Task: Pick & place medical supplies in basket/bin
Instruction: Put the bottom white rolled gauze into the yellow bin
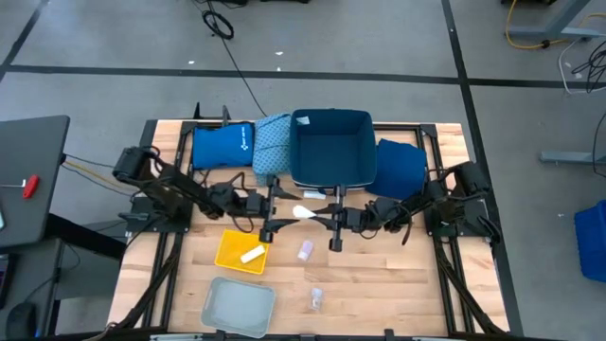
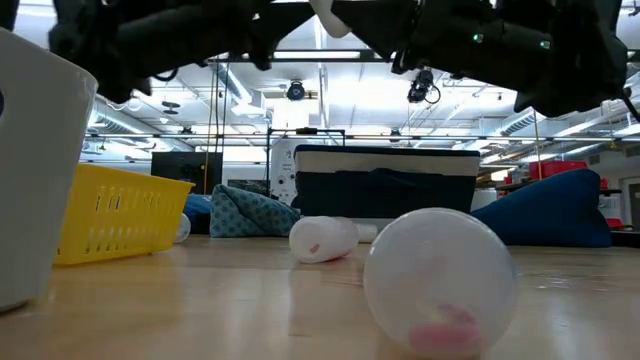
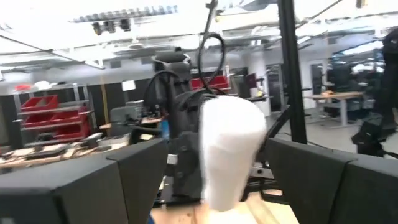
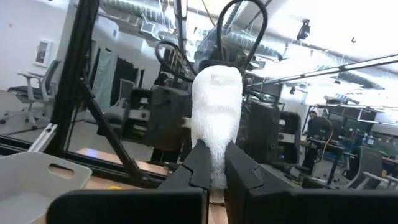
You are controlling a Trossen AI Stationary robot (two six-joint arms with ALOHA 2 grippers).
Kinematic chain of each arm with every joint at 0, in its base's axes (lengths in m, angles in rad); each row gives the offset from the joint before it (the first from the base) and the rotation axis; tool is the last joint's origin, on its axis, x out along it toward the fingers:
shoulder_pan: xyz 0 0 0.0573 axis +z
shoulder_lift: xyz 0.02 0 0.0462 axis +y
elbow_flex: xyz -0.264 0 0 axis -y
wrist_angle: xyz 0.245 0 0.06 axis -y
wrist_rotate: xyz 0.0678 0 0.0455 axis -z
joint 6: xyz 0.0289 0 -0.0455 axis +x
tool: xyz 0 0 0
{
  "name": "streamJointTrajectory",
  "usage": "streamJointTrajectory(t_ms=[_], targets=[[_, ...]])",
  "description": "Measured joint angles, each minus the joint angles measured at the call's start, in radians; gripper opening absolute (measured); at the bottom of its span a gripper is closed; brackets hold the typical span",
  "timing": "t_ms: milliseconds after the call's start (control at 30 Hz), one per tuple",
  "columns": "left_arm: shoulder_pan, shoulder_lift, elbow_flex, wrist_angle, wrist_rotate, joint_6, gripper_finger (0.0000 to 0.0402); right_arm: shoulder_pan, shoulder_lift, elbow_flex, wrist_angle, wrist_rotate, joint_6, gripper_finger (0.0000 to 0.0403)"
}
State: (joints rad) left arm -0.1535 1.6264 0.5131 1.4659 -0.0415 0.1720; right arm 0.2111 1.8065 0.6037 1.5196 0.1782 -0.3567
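Room: workshop hall with a grey floor around a pale wooden table (image 1: 379, 284)
Right gripper (image 1: 323, 214): above the middle of the table, jaws pinched tight on one end of a white tube (image 1: 305, 212); in the right wrist view the tube (image 4: 215, 112) stands up from between the two dark fingers (image 4: 199, 163)
Left gripper (image 1: 281, 210): facing the right gripper across the same tube, jaws standing wide on either side of its other end; in the left wrist view the tube (image 3: 229, 149) sits between the fingers (image 3: 137, 168) with a gap on both sides
Blue bin (image 1: 330, 144): just behind the two grippers, at the far middle of the table
Teal patterned cloth (image 1: 270, 142): touching the bin's left side
Dark blue cloth (image 1: 401, 163): against the bin's right side
Blue pouch (image 1: 222, 145): left of the teal cloth
Yellow basket (image 1: 242, 252): near-left of the grippers, one white packet (image 1: 252, 254) inside
Whitish rolls: one (image 1: 305, 250) lying just near of the grippers, another (image 1: 316, 299) closer to the near edge
Grey tray (image 1: 239, 305): near-left corner area
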Motion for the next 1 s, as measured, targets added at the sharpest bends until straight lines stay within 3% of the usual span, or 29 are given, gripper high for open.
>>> streamJointTrajectory(t_ms=[133,333,800,1000], targets=[[0.013,0.045,0.044,0.035,0.082,0.024,0.0279,-0.01,0.0,0.0,0.003,0.0,0.002,0.0016],[0.012,0.066,0.082,0.052,0.094,0.041,0.0267,-0.014,0.0,-0.001,-0.003,-0.003,0.011,0.0016],[0.013,0.066,0.084,0.026,0.091,0.033,0.0186,-0.013,0.0,-0.001,-0.002,-0.005,0.011,0.0015],[0.012,0.066,0.084,0.023,0.065,0.033,0.0112,-0.013,0.001,-0.001,-0.001,-0.004,0.011,0.0015]])
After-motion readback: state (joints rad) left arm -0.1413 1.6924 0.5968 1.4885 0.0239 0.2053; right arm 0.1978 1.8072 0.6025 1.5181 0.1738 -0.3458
